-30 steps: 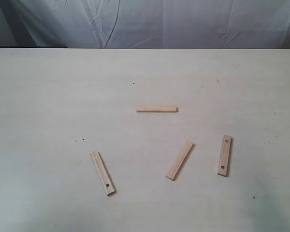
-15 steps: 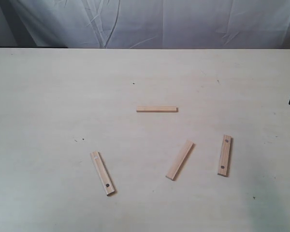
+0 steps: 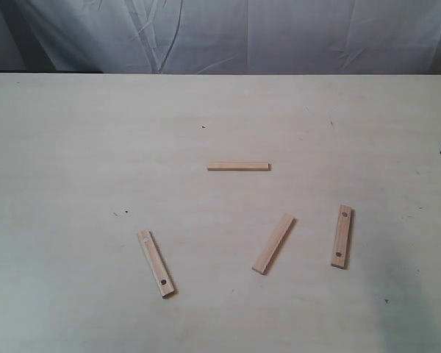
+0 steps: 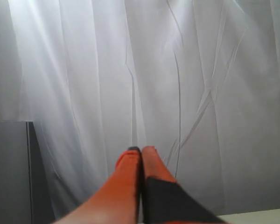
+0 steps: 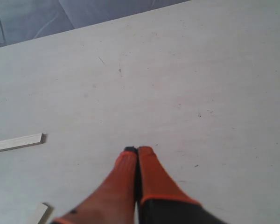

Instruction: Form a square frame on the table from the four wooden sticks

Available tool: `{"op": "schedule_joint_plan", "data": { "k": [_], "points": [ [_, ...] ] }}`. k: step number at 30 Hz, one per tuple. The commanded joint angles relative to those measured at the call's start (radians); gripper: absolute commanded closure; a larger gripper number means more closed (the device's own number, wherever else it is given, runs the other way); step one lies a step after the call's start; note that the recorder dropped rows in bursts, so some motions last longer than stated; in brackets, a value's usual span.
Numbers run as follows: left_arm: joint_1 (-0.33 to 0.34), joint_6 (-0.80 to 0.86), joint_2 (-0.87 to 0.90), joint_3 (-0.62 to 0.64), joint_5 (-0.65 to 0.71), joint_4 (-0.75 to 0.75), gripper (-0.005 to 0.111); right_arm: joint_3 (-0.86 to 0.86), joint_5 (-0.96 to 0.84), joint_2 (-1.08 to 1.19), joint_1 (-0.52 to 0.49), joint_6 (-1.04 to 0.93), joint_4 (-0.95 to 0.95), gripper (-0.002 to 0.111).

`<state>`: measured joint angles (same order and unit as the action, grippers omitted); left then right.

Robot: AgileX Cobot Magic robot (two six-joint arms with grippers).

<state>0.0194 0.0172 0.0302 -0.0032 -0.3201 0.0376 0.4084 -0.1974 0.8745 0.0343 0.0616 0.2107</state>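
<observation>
Left fingers (image 4: 128, 170) press together, holding nothing. Right fingers (image 5: 126, 170), likewise closed and empty, hover over the desk (image 5: 214, 70).

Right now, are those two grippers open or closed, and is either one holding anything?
Left gripper: closed, holding nothing.
Right gripper: closed, holding nothing.

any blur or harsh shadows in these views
Exterior view: even, soft light, the four wooden sticks cast only thin shadows on the table. Left wrist view: left gripper blurred, curtain bright. Right wrist view: right gripper out of focus, table sharper.
</observation>
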Motion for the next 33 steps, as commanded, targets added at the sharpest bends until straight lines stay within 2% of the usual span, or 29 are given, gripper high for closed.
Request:
{"op": "schedule_joint_plan", "data": {
  "k": [1,7,18,21,25,33],
  "points": [
    [0.001,-0.006,-0.006,0.003,0.073,-0.163,0.107,0.007,0.013,0.003,-0.003,-0.005,-0.001,0.109],
    [0.001,-0.006,0.047,-0.018,0.152,-0.28,0.107,0.007,0.009,0.003,-0.003,-0.004,-0.001,0.109],
    [0.001,-0.006,0.421,-0.413,0.772,-0.212,0.107,0.007,-0.067,0.003,-0.003,-0.004,0.001,0.109],
    [0.001,0.004,0.539,-0.482,0.932,-0.2,0.107,0.007,-0.088,0.003,-0.003,-0.004,0.009,0.109],
    [0.001,0.053,0.614,-0.5,0.947,-0.204,0.107,0.007,-0.13,0.003,-0.003,0.0,0.011,0.109],
    [0.001,0.052,0.634,-0.515,0.962,-0.252,0.107,0.007,-0.288,0.003,-0.003,0.046,-0.023,0.109]
  ]
}}
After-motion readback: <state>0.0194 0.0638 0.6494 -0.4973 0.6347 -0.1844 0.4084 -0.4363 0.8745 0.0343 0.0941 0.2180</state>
